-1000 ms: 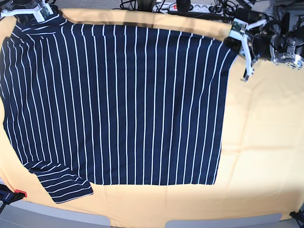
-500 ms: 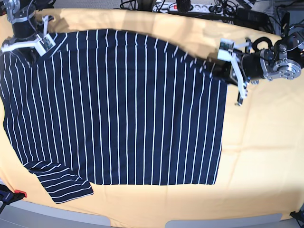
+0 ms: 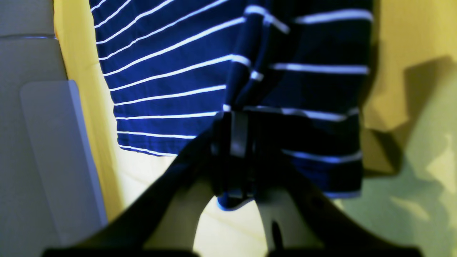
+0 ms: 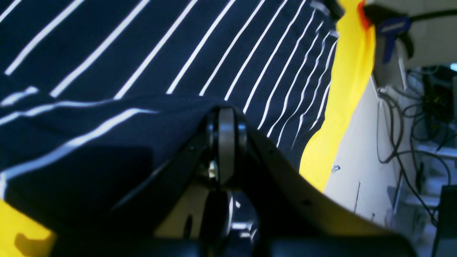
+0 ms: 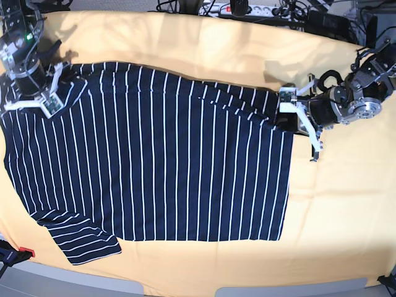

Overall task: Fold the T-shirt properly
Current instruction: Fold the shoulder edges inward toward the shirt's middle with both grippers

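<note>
From my station, nearest to me in the base view is the grey front edge of the table (image 5: 93, 283), with a small red and blue clamp (image 5: 13, 253) at its left corner. On it lies the yellow-orange cloth cover (image 5: 340, 216). The large dark navy T-shirt with thin white pinstripes (image 5: 154, 179) lies spread on this cover, filling the left and middle part. Its near hem is flat, and one short sleeve (image 5: 83, 238) points to the near left corner.

Farther back, the far edge of the shirt is raised at both ends and drawn inward over the body, so a slanted fold runs along the far side.

The left gripper (image 5: 286, 116), on the right side of this view, has its jaws pressed together on the far right corner of the shirt. In the left wrist view I see the left gripper (image 3: 234, 142) with bunched striped cloth pinched between the dark jaws.

The right gripper (image 5: 34, 93), on the left side of the base view, is also closed. In its wrist view the right gripper (image 4: 225, 142) has a fold of shirt lying over the jaws; the picture is blurred, so I think it pinches the shirt, but the contact itself is hidden.

Behind the table there are black cables and a white power strip (image 5: 241, 8).
</note>
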Controlling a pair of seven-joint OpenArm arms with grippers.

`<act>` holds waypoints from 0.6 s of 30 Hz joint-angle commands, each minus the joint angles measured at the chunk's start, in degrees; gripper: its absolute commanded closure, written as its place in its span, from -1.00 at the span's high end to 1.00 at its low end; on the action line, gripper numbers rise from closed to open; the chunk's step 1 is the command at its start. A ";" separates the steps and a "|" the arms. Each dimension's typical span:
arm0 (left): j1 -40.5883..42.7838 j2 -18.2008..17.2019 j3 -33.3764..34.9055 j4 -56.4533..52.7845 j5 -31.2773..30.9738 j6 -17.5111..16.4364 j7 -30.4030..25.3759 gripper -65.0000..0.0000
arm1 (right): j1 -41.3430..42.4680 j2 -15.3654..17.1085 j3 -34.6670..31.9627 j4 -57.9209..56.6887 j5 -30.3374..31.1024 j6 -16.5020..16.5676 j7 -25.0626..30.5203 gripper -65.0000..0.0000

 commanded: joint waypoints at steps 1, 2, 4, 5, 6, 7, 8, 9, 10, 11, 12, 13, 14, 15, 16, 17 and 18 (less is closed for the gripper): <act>-1.01 -0.35 -0.52 0.09 -0.04 1.95 -0.52 -1.00 | 1.64 1.27 0.63 0.13 -0.22 -0.90 0.76 -1.00; -0.98 0.20 -0.52 -0.20 -0.04 2.93 -0.52 -1.00 | 2.71 1.79 0.63 -0.50 1.27 -0.85 0.79 -1.00; -0.98 1.03 -0.52 -0.33 -0.04 3.76 -0.50 -1.00 | 4.50 2.62 0.63 -1.90 3.69 0.59 1.20 -1.00; -1.01 1.33 -0.52 -0.33 -0.02 3.91 -0.48 -1.00 | 5.20 2.99 0.63 -2.60 4.39 1.70 1.57 -1.00; -1.01 1.49 -0.52 -0.33 -0.02 3.91 -0.48 -1.00 | 5.95 3.41 0.63 -3.43 4.83 2.75 1.90 -1.00; -1.03 1.57 -0.52 -0.33 0.00 3.89 -0.50 -1.00 | 6.64 3.74 0.63 -4.26 5.25 3.10 2.14 -1.00; -1.14 1.57 -0.52 -0.35 -0.02 3.87 -0.50 -1.00 | 7.50 4.13 0.63 -5.11 6.12 3.10 2.25 -1.00; -1.25 1.55 -0.52 -0.35 0.02 3.87 -0.50 -1.00 | 8.44 4.52 0.63 -6.03 7.21 3.15 2.23 -1.00; -1.66 1.57 -0.52 -0.35 -0.07 3.82 -0.50 -1.00 | 9.44 4.74 0.61 -6.97 8.04 3.37 2.25 -1.00; -2.05 1.55 -0.52 -0.42 -0.02 3.87 -0.50 -1.00 | 10.45 4.83 0.63 -7.89 8.59 3.98 2.25 -1.00; -2.71 1.57 -0.52 -0.46 -0.07 3.87 -0.50 -1.00 | 11.50 4.81 0.63 -8.81 9.51 4.92 2.23 -1.00; -3.19 1.57 -0.52 -0.63 -0.07 3.87 -0.52 -1.00 | 12.39 4.81 0.61 -9.73 10.82 5.99 2.23 -1.00; -3.74 1.57 -0.52 -0.79 -0.09 3.87 -0.50 -0.99 | 13.31 4.79 0.52 -10.67 12.17 7.02 2.29 -1.00; -4.17 1.57 -0.52 -1.05 -0.09 3.87 -0.55 -0.95 | 14.16 4.79 0.46 -11.65 13.20 7.93 2.36 -1.00; -4.61 1.60 -0.52 -1.42 -0.61 3.85 -0.55 -0.90 | 14.97 4.79 0.46 -12.57 13.81 8.66 2.43 -1.00; -4.94 1.60 -0.52 -1.86 -1.51 3.85 -0.57 -0.83 | 15.74 4.79 0.46 -13.42 13.84 8.98 2.43 -1.00; -5.31 1.66 -0.50 -2.34 -2.21 3.85 -0.85 -0.75 | 16.50 4.81 0.46 -14.25 14.01 8.96 2.40 -1.00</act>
